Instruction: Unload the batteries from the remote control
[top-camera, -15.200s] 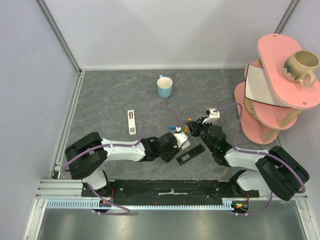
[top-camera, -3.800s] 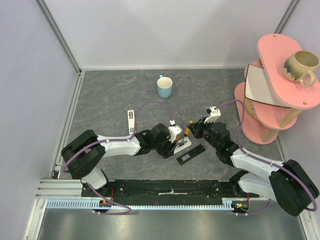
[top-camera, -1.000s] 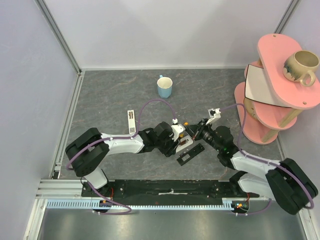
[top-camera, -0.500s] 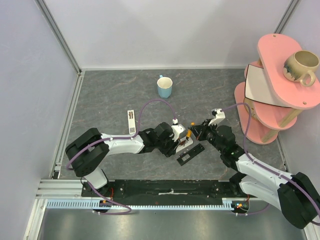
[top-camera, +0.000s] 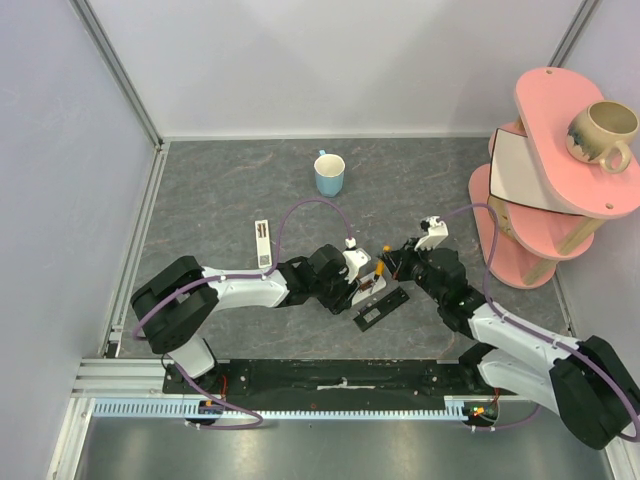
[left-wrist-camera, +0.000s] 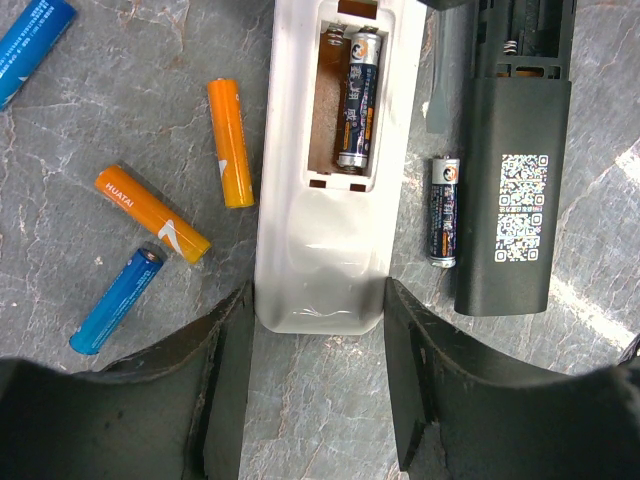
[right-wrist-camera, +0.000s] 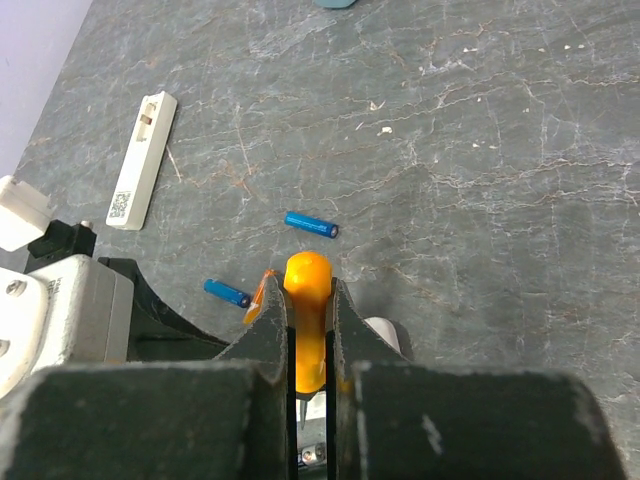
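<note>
In the left wrist view a white remote control (left-wrist-camera: 322, 210) lies back up with its bay open and one dark battery (left-wrist-camera: 358, 100) inside. My left gripper (left-wrist-camera: 318, 305) is shut on the remote's near end, one finger on each side. Beside it lie a loose dark battery (left-wrist-camera: 443, 210), two orange batteries (left-wrist-camera: 230, 142) (left-wrist-camera: 152, 213) and two blue ones (left-wrist-camera: 117, 300) (left-wrist-camera: 30, 40). A black remote (left-wrist-camera: 510, 190) lies to the right, its bay empty. My right gripper (right-wrist-camera: 310, 300) is shut on an orange-handled tool (right-wrist-camera: 308, 285), tip down, just above the white remote (top-camera: 370, 288).
A slim white piece (top-camera: 263, 244) lies to the left of the arms. A blue mug (top-camera: 329, 173) stands farther back. A pink shelf stand (top-camera: 520, 200) with a beige mug (top-camera: 600, 132) fills the right side. Two blue batteries (right-wrist-camera: 312, 224) (right-wrist-camera: 228, 293) lie beyond the right gripper.
My right gripper has shifted slightly to the right with the orange tool in it. The left gripper has shifted and tilted slightly, still at the white remote's end.
</note>
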